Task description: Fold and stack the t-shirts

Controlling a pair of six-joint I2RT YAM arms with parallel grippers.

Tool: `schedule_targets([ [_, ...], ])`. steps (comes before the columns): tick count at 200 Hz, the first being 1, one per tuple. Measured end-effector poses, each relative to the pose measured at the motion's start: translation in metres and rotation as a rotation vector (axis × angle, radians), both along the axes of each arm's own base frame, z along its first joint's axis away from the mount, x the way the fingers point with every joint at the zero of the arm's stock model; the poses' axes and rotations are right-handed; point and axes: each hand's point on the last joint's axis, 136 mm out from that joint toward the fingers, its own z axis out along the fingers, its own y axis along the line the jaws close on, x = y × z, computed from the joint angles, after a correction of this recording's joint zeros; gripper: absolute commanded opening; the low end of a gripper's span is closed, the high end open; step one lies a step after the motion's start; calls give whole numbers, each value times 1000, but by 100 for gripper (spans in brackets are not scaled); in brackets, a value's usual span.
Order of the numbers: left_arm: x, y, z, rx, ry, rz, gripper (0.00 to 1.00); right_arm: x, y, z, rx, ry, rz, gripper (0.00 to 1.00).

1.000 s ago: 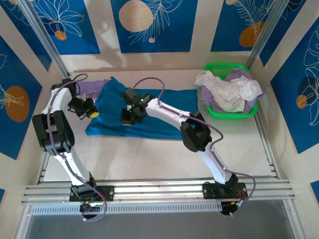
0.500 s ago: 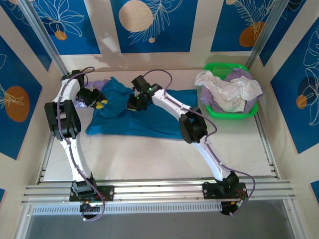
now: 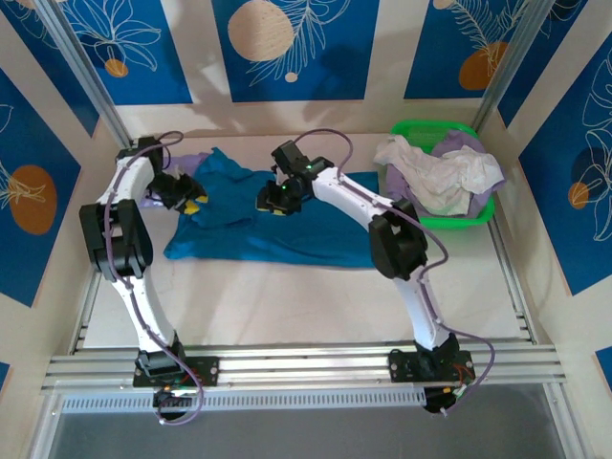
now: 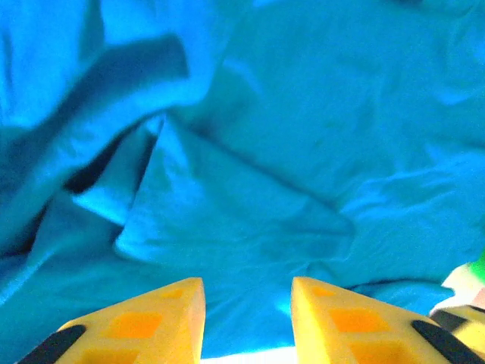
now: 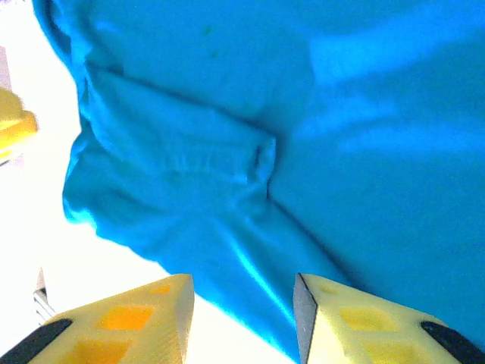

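- We are hovering the left gripper (image 4: 248, 318) over the tee (image 3: 296, 239), fingers (image 4: 151, 322) parted, gripping nothing.
- We are hovering the right gripper (image 5: 242, 311) over the tee's rumpled edge, its fingers likewise parted, empty.

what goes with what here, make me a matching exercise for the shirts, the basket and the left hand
1 teal-blue cloth t-shirt
2 green plastic basket
3 crumpled white cloth t-shirt
4 left hand

a heaped in the basket
b open, at the teal shirt's left end
c spread across the middle of the table
d far right corner of the table

Pairs: 1-c, 2-d, 3-a, 4-b
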Motion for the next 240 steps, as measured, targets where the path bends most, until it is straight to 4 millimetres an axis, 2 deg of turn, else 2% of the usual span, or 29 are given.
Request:
schedule_targets([
  [40, -26, -6, -32, 50, 77, -44, 41, -24, -23, 23, 14, -29, -8, 41],
  [82, -27, 5, -44, 124, 70, -62, 40, -41, -52, 30, 3, -32, -35, 41],
  [114, -22, 8, -51, 145, 55, -70, 28, -51, -72, 31, -9, -31, -58, 40],
  [138, -21, 5, -61, 143, 67, -76, 22, -55, -83, 32, -17, -33, -74, 40],
  [154, -22, 3, -66, 142, 77, -83, 13, -57, -89, 33, -20, -33, -83, 40],
  [170, -22, 2, -67, 141, 80, -85, 3, -58, -94, 32, -25, -33, -91, 40],
  [180, -22, 2, -67, 143, 76, -93, 0, -60, -97, 31, -29, -32, -94, 40],
  [211, -18, 2, -62, 143, 70, -87, 0, -67, -104, 22, -40, -15, -105, 39],
  [240, 0, 1, -45, 136, 15, -75, 0, -76, -110, 6, -57, 18, -115, 39],
])
